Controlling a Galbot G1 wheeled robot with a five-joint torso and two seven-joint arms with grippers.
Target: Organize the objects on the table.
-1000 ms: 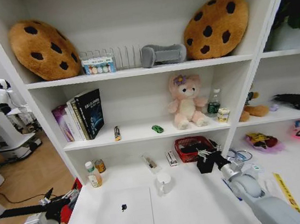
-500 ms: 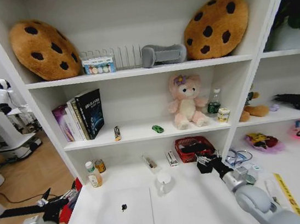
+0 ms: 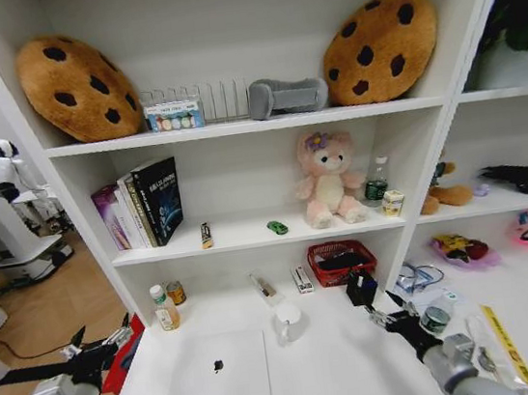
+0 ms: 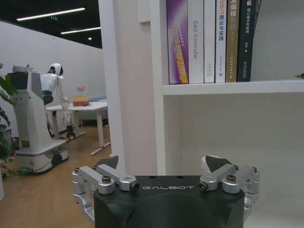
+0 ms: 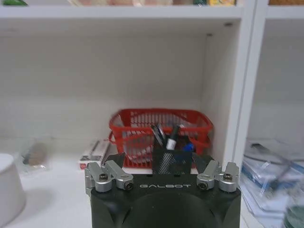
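- Right wrist view: the right gripper's [image 5: 162, 167] jaws stood apart with nothing between them, and the black pen cup [image 5: 172, 154] stood just beyond them, upright on the counter with its pens and markers [image 5: 166, 135] sticking up. Open jaws that near the cup fit either a release or an approach; which, I could not tell.
- The cup stood directly in front of the red basket [image 5: 161, 135], near the upright divider of the shelving, which looked a sensible corner for writing things, out of the working area.
- Head view: the right gripper [image 3: 393, 320] hung low over the counter [image 3: 335, 368], just on the robot's side of the pen cup [image 3: 361, 289], with a green-labelled clear bottle close beside the wrist.
- The white mug [image 3: 288, 323] stood towards the middle of the counter and the silver laptop [image 3: 217, 371] lay flat and closed nearer the front, so both were probably not yet tidied.
- The tiny green toy car [image 3: 277, 227] sat on the shelf above, near the pink plush toy [image 3: 327, 179].
- The left gripper [image 3: 97, 350] waited off the counter's left end, jaws apart and empty; the left wrist view had it [image 4: 166, 178] facing the shelf side panel below a row of books [image 4: 209, 40], likely parked so as not to crowd the working arm.
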